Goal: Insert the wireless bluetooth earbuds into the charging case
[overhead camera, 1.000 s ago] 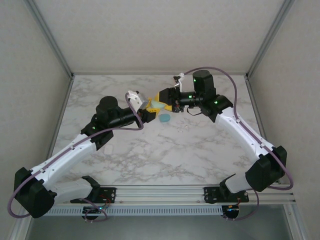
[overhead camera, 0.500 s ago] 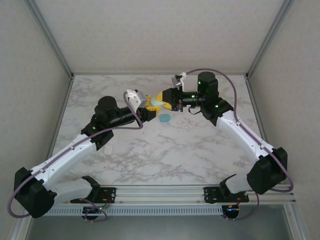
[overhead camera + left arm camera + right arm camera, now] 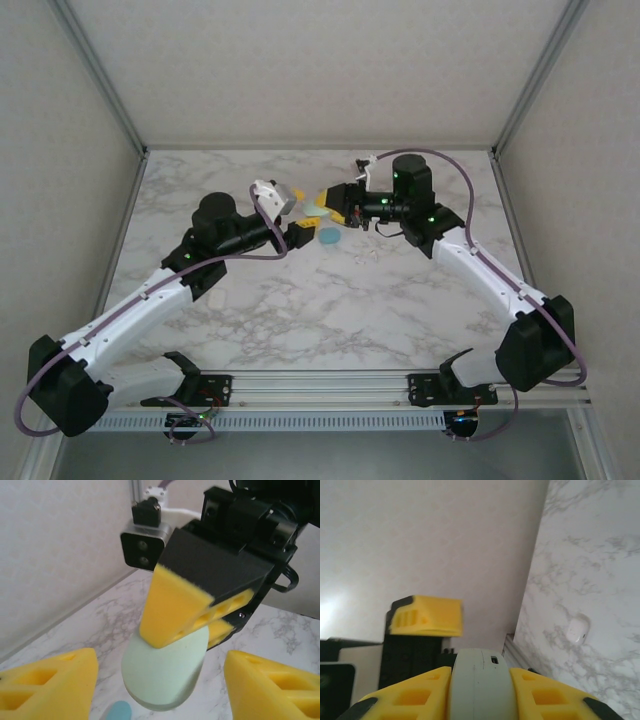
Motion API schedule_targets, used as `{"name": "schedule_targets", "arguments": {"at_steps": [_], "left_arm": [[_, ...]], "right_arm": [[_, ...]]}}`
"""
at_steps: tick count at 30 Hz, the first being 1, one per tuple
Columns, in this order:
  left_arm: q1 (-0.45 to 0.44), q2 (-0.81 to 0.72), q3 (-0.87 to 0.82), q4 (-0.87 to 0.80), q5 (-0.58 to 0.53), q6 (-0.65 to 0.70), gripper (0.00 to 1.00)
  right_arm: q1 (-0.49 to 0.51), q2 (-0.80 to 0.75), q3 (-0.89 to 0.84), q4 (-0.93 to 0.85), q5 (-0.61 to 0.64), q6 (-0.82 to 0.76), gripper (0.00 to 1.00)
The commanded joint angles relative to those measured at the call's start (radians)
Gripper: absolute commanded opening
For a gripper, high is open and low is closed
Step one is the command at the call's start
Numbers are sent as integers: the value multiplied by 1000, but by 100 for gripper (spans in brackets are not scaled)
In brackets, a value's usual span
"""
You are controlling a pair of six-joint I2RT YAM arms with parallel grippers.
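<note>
While the right jaws pinch the mint charging case aloft and the left jaws stand apart, empty, that shallow pinch could drop it onto the worktop.

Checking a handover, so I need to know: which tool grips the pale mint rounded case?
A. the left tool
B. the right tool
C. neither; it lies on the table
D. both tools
B: the right tool is clamped on the pale mint rounded case, while the left tool stands open, apart from the case on both sides.
</note>
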Motion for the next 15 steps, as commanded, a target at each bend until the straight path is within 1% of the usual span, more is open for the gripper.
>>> {"name": "schedule_targets", "arguments": {"at_steps": [1,4,6,8,12,15], "left_arm": [[4,-44,-12,-48,-41,9,68],[9,-109,-53,-51,-112,-3,70],[14,-152,-92,-25,-220,-32,74],[26,-188,-111,-25,-302,-60,77],[44,-243,-121,-71,-433,-113,83],[56,-273,-127,-121,-481,-128,85]], "right_arm": [[-1,32,-25,100,69,38,16],[1,64,-32,20,175,-41,17],[0,128,-21,-30,253,-103,16],[1,206,16,-70,290,-146,16],[12,413,112,-66,257,-152,16],[49,542,197,-81,255,-151,16]]}}
